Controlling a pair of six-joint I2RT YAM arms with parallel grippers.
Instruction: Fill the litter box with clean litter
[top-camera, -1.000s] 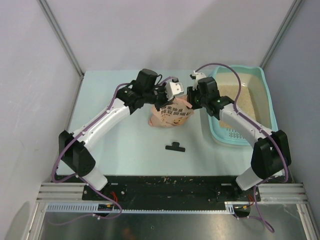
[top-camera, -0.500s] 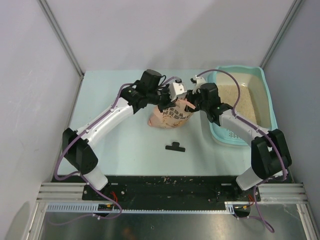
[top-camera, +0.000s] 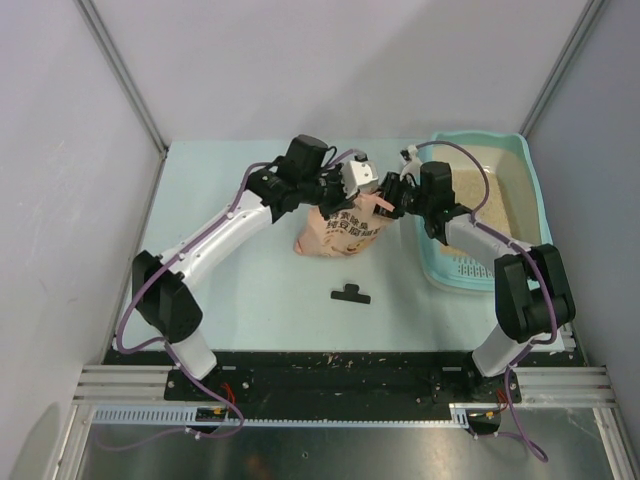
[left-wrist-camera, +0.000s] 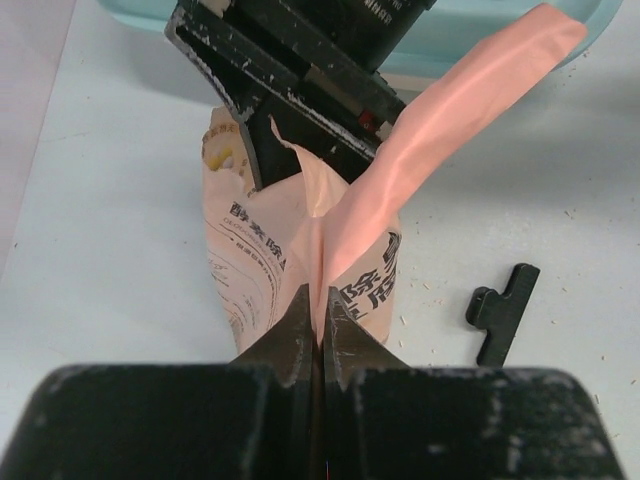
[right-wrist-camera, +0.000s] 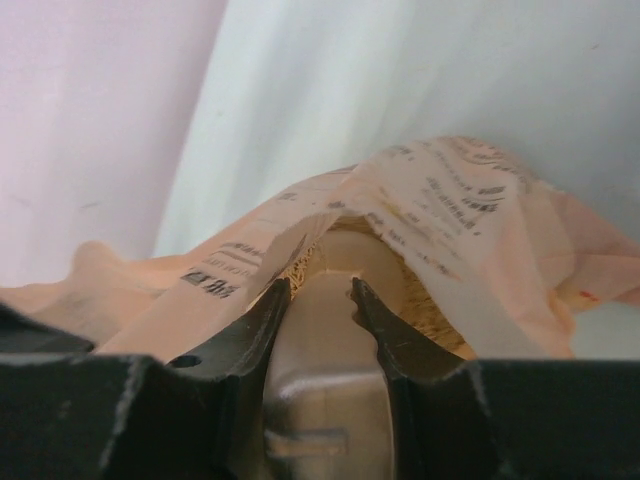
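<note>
The teal litter box (top-camera: 541, 215) stands at the right and holds beige clean litter (top-camera: 497, 198). The peach-pink bag (top-camera: 338, 232) stands upright left of it. My left gripper (top-camera: 362, 186) is shut on the bag's top edge (left-wrist-camera: 330, 250), its tips (left-wrist-camera: 318, 300) pinching the film and holding the mouth open. My right gripper (top-camera: 396, 196) is shut on the clear plastic scoop's handle (right-wrist-camera: 322, 400), its tips (right-wrist-camera: 318, 290) at the bag's mouth. The scoop's bowl reaches into the bag (right-wrist-camera: 470, 220), where litter granules (right-wrist-camera: 440, 322) show.
A small black clip (top-camera: 350, 294) lies on the table in front of the bag, also in the left wrist view (left-wrist-camera: 503, 312). The box's perforated ledge (top-camera: 468, 270) is at its near end. Grey walls close in the table at left, back and right.
My right gripper has turned at the bag's mouth with the scoop. My left gripper has kept hold of the bag's top and shifted slightly right.
</note>
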